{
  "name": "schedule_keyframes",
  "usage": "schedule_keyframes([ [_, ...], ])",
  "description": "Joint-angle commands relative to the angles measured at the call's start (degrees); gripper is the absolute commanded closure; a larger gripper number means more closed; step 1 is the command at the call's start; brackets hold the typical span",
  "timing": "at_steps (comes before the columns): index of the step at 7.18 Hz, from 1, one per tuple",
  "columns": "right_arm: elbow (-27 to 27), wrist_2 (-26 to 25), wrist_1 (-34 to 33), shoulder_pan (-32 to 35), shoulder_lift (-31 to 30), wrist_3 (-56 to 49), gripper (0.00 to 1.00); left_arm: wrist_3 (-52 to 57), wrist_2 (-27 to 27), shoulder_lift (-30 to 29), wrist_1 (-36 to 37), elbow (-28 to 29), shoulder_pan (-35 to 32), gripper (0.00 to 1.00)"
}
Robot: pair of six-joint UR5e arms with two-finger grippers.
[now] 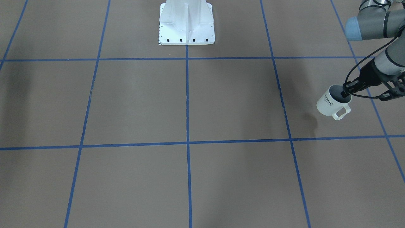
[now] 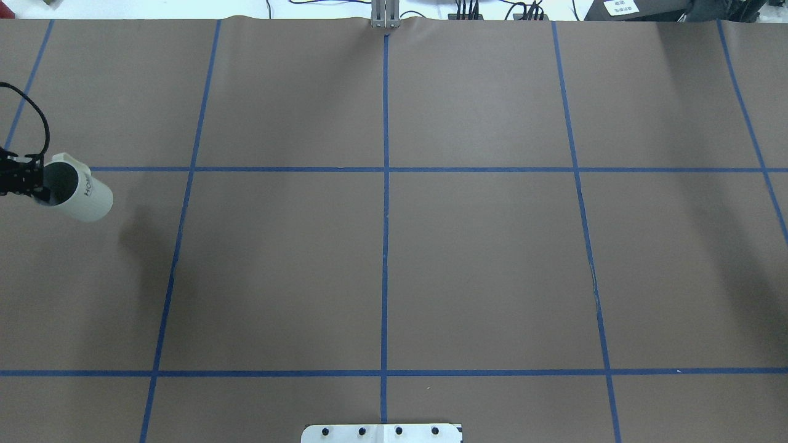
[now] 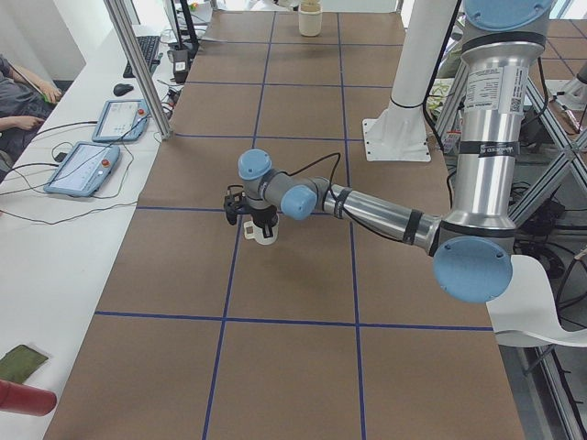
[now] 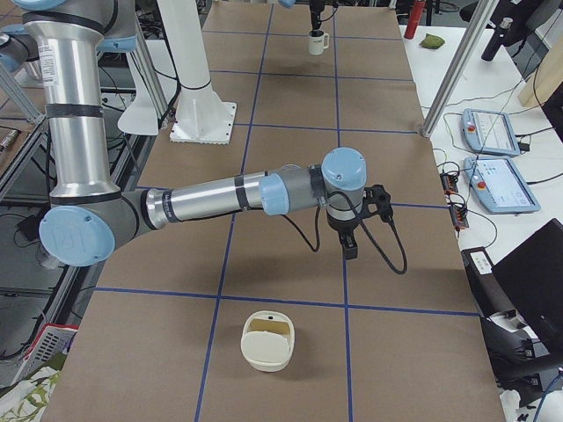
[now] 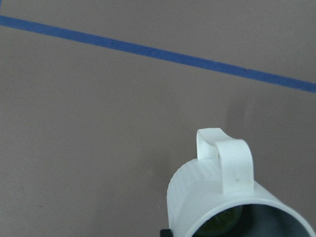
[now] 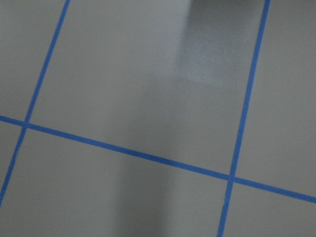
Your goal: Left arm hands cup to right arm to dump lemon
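The white ribbed cup [image 1: 329,103] marked "HOME" hangs tilted above the table at its left end, its handle toward the operators' side. My left gripper [image 1: 345,92] is shut on the cup's rim, one finger inside and one outside. It also shows in the overhead view [image 2: 34,184] with the cup [image 2: 83,197]. In the left wrist view the lemon [image 5: 222,224] shows yellow-green inside the cup [image 5: 217,192]. My right gripper [image 4: 350,249] points down over the table's right part, far from the cup [image 4: 317,40]. I cannot tell whether it is open or shut.
A cream tub [image 4: 268,341] stands on the table's right end and also shows in the exterior left view [image 3: 310,18]. The white robot pedestal [image 1: 186,25] stands at the robot's side. Blue tape lines grid the brown table. Tablets [image 3: 87,165] and an operator are beside it.
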Motion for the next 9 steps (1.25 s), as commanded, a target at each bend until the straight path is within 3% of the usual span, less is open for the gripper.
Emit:
schedule_keyframes([
  [1,0.07,-1.00,0.89,-4.45,3.65,6.69,0.00,0.35,-0.40,-14.83,21.10,-1.35,-1.83,1.00],
  [2,0.07,-1.09,4.29,-5.86,3.66,8.91,0.00,-0.52,-0.66,-20.73,26.50,0.13,-1.74,1.00],
  [4,0.07,-3.09,10.88,-12.00,7.15,20.45,0.00,-10.74,-0.92,-30.50,27.61,6.97,-1.13,1.00],
  [5,-0.02,-5.98,12.22,-16.29,11.00,25.05,0.00,-16.55,-0.92,-34.55,27.35,10.22,0.79,1.00],
  [6,0.07,-12.02,12.32,-21.30,14.00,27.80,0.01,-21.13,-0.92,-37.29,26.21,13.39,2.55,1.00],
  [7,0.50,-20.69,13.63,-26.13,15.42,28.17,0.01,-26.49,-0.92,-37.92,21.68,16.03,2.83,1.00],
  [9,-1.94,-26.28,29.91,-33.88,15.78,37.00,0.02,-43.59,-0.92,-41.51,9.47,23.84,5.27,1.00],
])
